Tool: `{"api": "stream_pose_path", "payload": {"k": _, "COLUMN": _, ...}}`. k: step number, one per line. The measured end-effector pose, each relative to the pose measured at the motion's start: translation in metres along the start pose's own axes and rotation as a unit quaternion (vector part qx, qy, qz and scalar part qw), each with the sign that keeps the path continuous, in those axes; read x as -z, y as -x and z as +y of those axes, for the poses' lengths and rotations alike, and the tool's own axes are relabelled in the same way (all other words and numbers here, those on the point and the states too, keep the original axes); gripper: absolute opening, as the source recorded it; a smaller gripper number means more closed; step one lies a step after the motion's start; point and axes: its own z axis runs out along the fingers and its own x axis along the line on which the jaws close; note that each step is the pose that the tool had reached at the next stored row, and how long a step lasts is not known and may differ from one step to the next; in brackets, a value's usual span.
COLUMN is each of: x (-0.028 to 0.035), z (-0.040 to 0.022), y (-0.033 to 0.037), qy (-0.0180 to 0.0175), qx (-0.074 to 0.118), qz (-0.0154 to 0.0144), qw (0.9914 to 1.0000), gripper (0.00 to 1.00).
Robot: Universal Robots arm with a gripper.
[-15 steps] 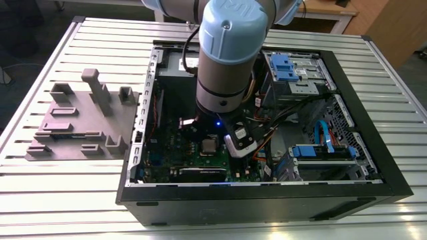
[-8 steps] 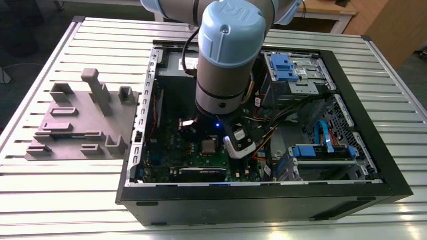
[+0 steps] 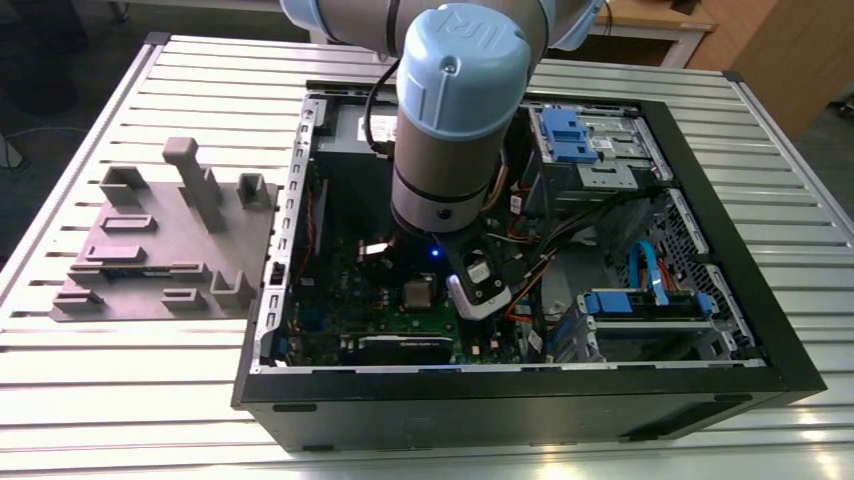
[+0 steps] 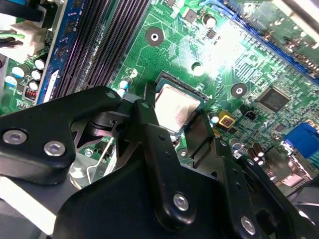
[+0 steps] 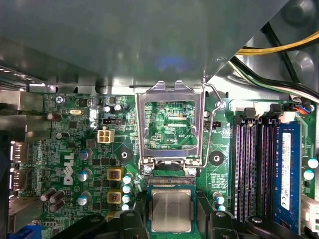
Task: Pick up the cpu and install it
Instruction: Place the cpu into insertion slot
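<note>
The small square cpu (image 5: 171, 209) with a brushed silver lid lies flat in its socket on the green motherboard (image 5: 75, 149), inside the open black computer case (image 3: 534, 400) at the middle of the slatted metal bench (image 3: 134, 380). I judge the placing nearly done. The shiny steel retention frame (image 5: 169, 94) stands open, not yet locked. The black pincer (image 5: 172, 219) straddles the chip, clenched on it.

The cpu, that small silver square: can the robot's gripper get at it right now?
Probably yes. The gripper sits right at the cpu, the metal socket frame is flipped open clear of it, and nothing covers the chip.
</note>
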Motion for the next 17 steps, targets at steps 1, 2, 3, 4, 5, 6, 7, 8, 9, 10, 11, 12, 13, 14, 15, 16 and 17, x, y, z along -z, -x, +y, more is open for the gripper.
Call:
{"api": "stream_pose_path", "payload": {"k": 1, "x": -0.0001, "z": 0.0, "y": 0.0, "qy": 0.0, "qx": 0.0, "qz": 0.0, "qw": 1.0, "gripper": 0.47}}
{"api": "stream_pose_path", "payload": {"k": 2, "x": -0.0001, "z": 0.0, "y": 0.0, "qy": 0.0, "qx": 0.0, "qz": 0.0, "qw": 1.0, "gripper": 0.47}}
{"api": "stream_pose_path", "payload": {"k": 3, "x": -0.0001, "z": 0.0, "y": 0.0, "qy": 0.0, "qx": 0.0, "qz": 0.0, "qw": 1.0, "gripper": 0.47}}
{"api": "stream_pose_path", "payload": {"k": 4, "x": -0.0001, "z": 0.0, "y": 0.0, "qy": 0.0, "qx": 0.0, "qz": 0.0, "qw": 1.0, "gripper": 0.47}}
{"api": "stream_pose_path", "payload": {"k": 5, "x": -0.0002, "z": 0.0, "y": 0.0, "qy": 0.0, "qx": 0.0, "qz": 0.0, "qw": 1.0, "gripper": 0.47}}
{"api": "stream_pose_path", "payload": {"k": 6, "x": -0.0002, "z": 0.0, "y": 0.0, "qy": 0.0, "qx": 0.0, "qz": 0.0, "qw": 1.0, "gripper": 0.47}}
{"api": "stream_pose_path", "payload": {"k": 7, "x": -0.0002, "z": 0.0, "y": -0.0003, "qy": 0.0001, "qx": 0.0, "qz": -0.0001, "qw": 1.0, "gripper": 0.47}}
{"api": "stream_pose_path", "payload": {"k": 8, "x": -0.0003, "z": 0.0001, "y": -0.0005, "qy": 0.0002, "qx": 0.0, "qz": -0.0001, "qw": 1.0, "gripper": 0.47}}
{"api": "stream_pose_path", "payload": {"k": 9, "x": -0.0003, "z": 0.0001, "y": -0.0006, "qy": 0.0004, "qx": 0.0, "qz": -0.0001, "qw": 1.0, "gripper": 0.47}}
{"api": "stream_pose_path", "payload": {"k": 10, "x": -0.0003, "z": 0.0, "y": -0.0006, "qy": 0.0004, "qx": 0.0, "qz": -0.0001, "qw": 1.0, "gripper": 0.47}}
{"api": "stream_pose_path", "payload": {"k": 11, "x": -0.0003, "z": 0.0, "y": -0.0007, "qy": 0.0004, "qx": 0.0, "qz": -0.0001, "qw": 1.0, "gripper": 0.47}}
{"api": "stream_pose_path", "payload": {"k": 12, "x": -0.0003, "z": 0.0, "y": -0.0007, "qy": 0.0004, "qx": 0.0, "qz": -0.0001, "qw": 1.0, "gripper": 0.47}}
{"api": "stream_pose_path", "payload": {"k": 13, "x": -0.0006, "z": 0.0, "y": -0.0007, "qy": 0.0004, "qx": 0.0, "qz": -0.0001, "qw": 1.0, "gripper": 0.47}}
{"api": "stream_pose_path", "payload": {"k": 14, "x": -0.0009, "z": -0.0001, "y": -0.0007, "qy": 0.0003, "qx": 0.0, "qz": 0.0, "qw": 1.0, "gripper": 0.47}}
{"api": "stream_pose_path", "payload": {"k": 15, "x": -0.0013, "z": -0.0001, "y": -0.0007, "qy": 0.0001, "qx": 0.0, "qz": 0.0001, "qw": 1.0, "gripper": 0.47}}
{"api": "stream_pose_path", "payload": {"k": 16, "x": -0.0017, "z": -0.0001, "y": -0.0007, "qy": 0.0, "qx": 0.0, "qz": 0.0001, "qw": 1.0, "gripper": 0.47}}
{"api": "stream_pose_path", "payload": {"k": 17, "x": -0.0021, "z": -0.0001, "y": -0.0008, "qy": 0.0001, "qx": 0.0, "qz": 0.0, "qw": 1.0, "gripper": 0.49}}
